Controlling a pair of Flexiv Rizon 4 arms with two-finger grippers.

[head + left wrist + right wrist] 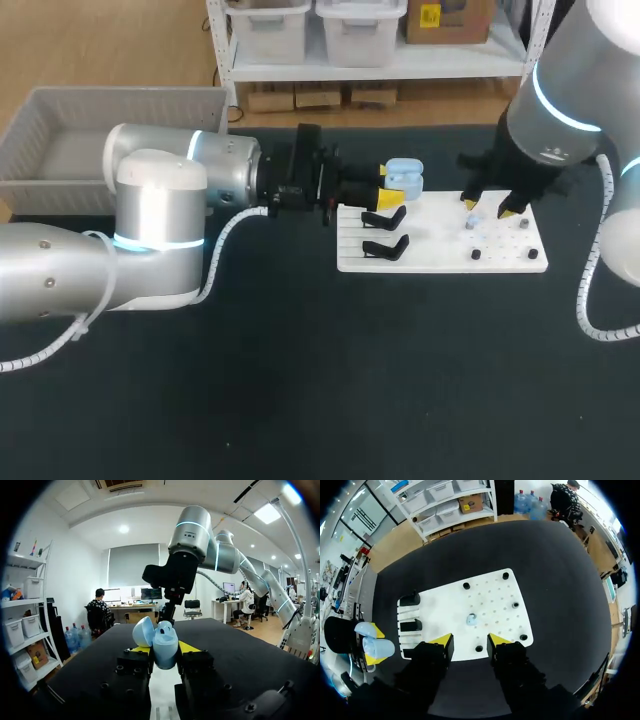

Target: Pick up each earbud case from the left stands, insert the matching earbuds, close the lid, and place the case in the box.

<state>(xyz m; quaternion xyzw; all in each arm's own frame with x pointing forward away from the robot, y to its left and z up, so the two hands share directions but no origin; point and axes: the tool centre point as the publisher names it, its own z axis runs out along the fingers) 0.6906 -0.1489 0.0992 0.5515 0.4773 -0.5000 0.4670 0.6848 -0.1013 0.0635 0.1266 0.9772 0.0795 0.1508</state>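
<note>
A wide stretch of the black counter (300, 400) shows in front of the arms, and the grey box (60, 130) sits at its far left corner. A white board (430, 238) lies right of the middle, with two black stands (384, 220) near its left edge and five small black pegs (515, 604). The left gripper (388, 187) clamps one pale blue earbud case (405, 175) — lid open — at the board's far left corner. The right gripper (469, 642) hangs above the board, fingers spread apart — one earbud (471, 619) lies just ahead of its tips.
</note>
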